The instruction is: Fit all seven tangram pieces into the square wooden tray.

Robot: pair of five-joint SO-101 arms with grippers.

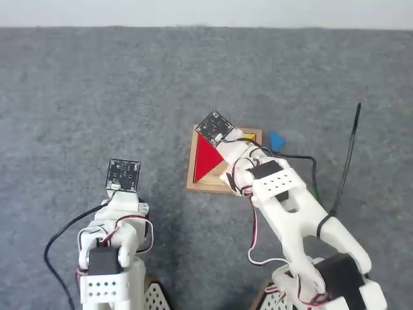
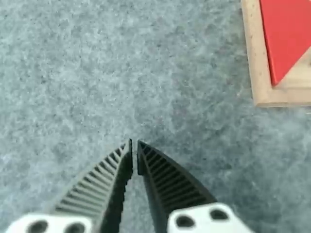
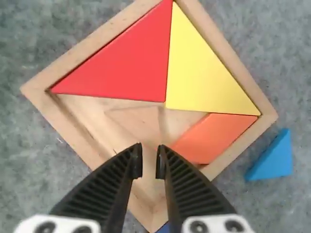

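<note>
The square wooden tray (image 3: pixel 43 92) holds a red triangle (image 3: pixel 121 63), a yellow triangle (image 3: pixel 199 77) and an orange piece (image 3: pixel 211 138). A blue triangle (image 3: pixel 272 158) lies on the carpet just outside one tray edge. My right gripper (image 3: pixel 149 151) hangs over the bare wooden part of the tray, fingers a narrow gap apart with nothing between them. In the high view the right arm covers much of the tray (image 1: pixel 191 174); the red triangle (image 1: pixel 205 160) and the blue triangle (image 1: pixel 276 140) show beside it. My left gripper (image 2: pixel 134 145) is shut over bare carpet, away from the tray corner (image 2: pixel 262 94).
Grey carpet covers the whole table. A black cable (image 1: pixel 348 155) rises to the right of the right arm. A small green thing (image 1: pixel 314 191) peeks out beside the right arm. Open carpet lies left of and behind the tray.
</note>
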